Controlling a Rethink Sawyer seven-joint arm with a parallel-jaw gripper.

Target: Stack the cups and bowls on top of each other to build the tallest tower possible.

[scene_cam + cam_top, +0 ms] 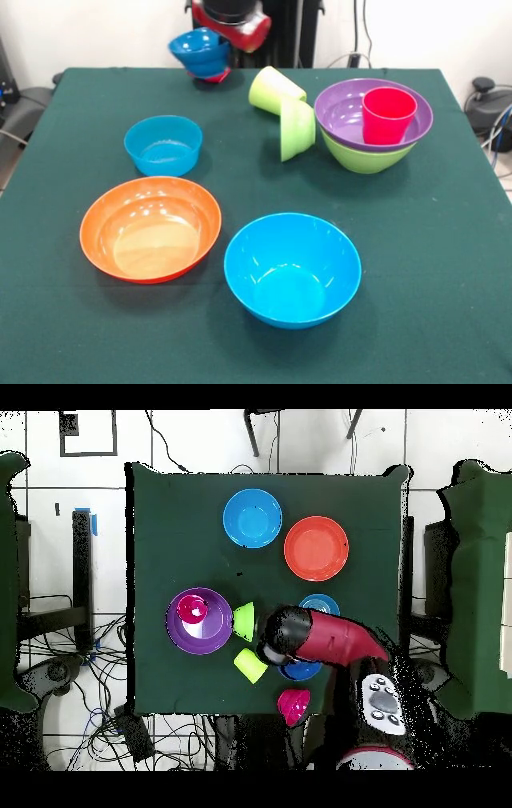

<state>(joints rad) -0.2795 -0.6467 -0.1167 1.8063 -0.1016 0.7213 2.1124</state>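
The tower stands at the right: a large lime-green bowl (364, 156) holds a purple bowl (340, 112) (205, 634), and a red cup (389, 114) (192, 610) stands in that. A lime-green cup (274, 88) (250, 665) lies on its side beside a small lime-green bowl (297, 128) (243, 621) standing on its edge. The red and black arm (234, 20) (325, 639) hangs over the far edge. Just below it a small dark blue bowl (200, 52) (300, 672) is tilted, with a pink-red cup (218, 77) (293, 706) behind it. The gripper is masked by the arm and the bowl.
A small light blue bowl (164, 144) (320, 602) sits at the left middle. A large orange bowl (150, 228) (316, 548) and a large light blue bowl (292, 268) (252, 517) sit upright toward the front edge. Chairs and cables surround the green table (448, 264).
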